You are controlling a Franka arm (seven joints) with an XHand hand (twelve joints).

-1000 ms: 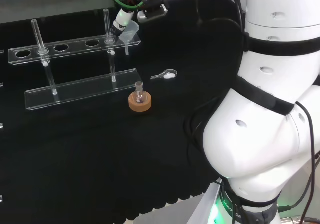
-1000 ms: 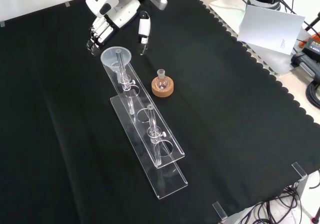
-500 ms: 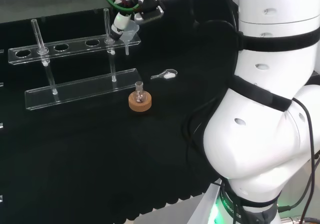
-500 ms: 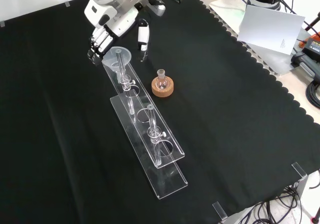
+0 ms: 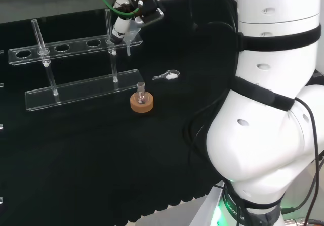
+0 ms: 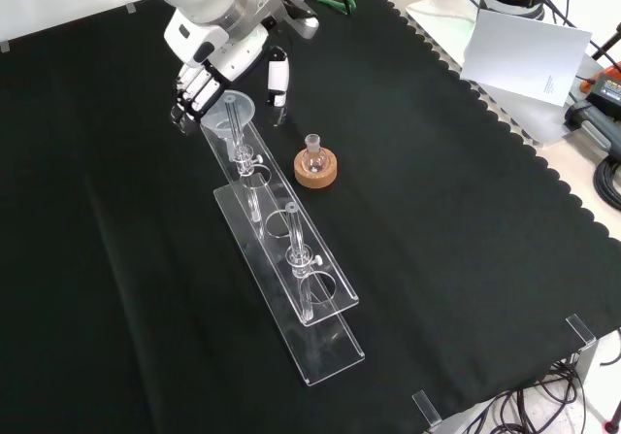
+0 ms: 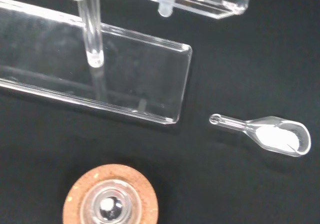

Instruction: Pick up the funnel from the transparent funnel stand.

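In the front view, a small flask on a cork ring (image 6: 315,170) stood on the counter (image 6: 466,259) just right of the clear stand (image 6: 281,259), and the funnel (image 6: 225,112) sat in the hole at the stand's far end. The robot hand (image 6: 199,83) was at the funnel's bowl with fingers relaxed on its left and the thumb apart on its right, not yet pinching it. This looked like the reach-to-grasp step; the next move called for pinching the rim, then lifting straight up until the stem cleared the hole.
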